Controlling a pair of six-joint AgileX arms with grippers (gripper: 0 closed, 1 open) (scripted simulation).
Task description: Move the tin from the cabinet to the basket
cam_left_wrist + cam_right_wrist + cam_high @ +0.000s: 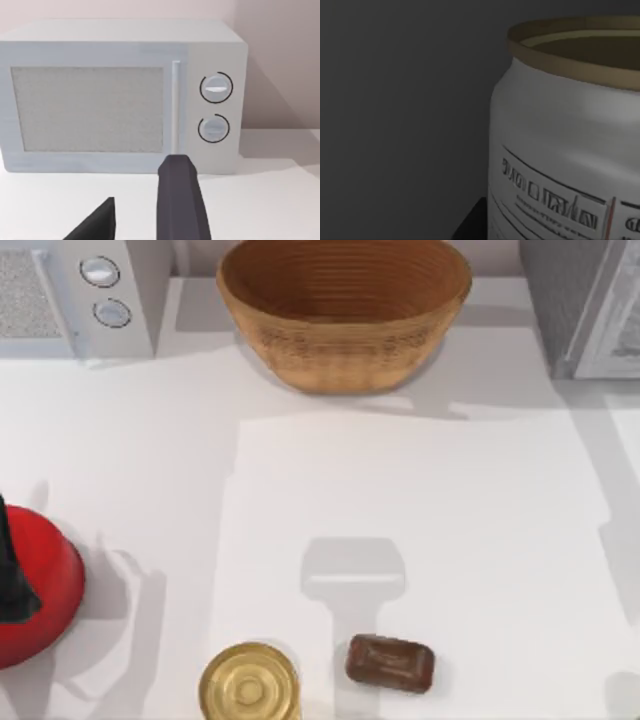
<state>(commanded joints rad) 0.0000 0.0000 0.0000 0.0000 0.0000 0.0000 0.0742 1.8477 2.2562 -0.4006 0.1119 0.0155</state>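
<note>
The tin point(565, 145) is seen close up from the right wrist camera, upright against a dim grey wall, so it is judged to stand inside the cabinet point(585, 300), which is placed at the far right corner of the desk point(420, 500). Its body is smooth silver-white metal with small dark print and a thin red mark, rounded at the shoulder and topped by a dull gold rim. A dark edge is seen beside its base; whether the right hand is wide, narrow or closed on the tin cannot be told.

The basket point(345, 315) is set at the far middle, well apart from the cabinet: a wide, bowl-shaped wicker weave, tan-brown with ribbed rings inside, its open mouth ready for a drop from above.

The left hand point(137, 215) is held low at the near left with its dark fingers spread apart and nothing between them, facing the white appliance point(120, 95) with two round knobs; it is judged idle.

Near the front edge lie a squat gold tin point(249, 683) with a ringed lid and a glossy brown block point(390, 663); a red bowl point(40, 590) sits at the left.
</note>
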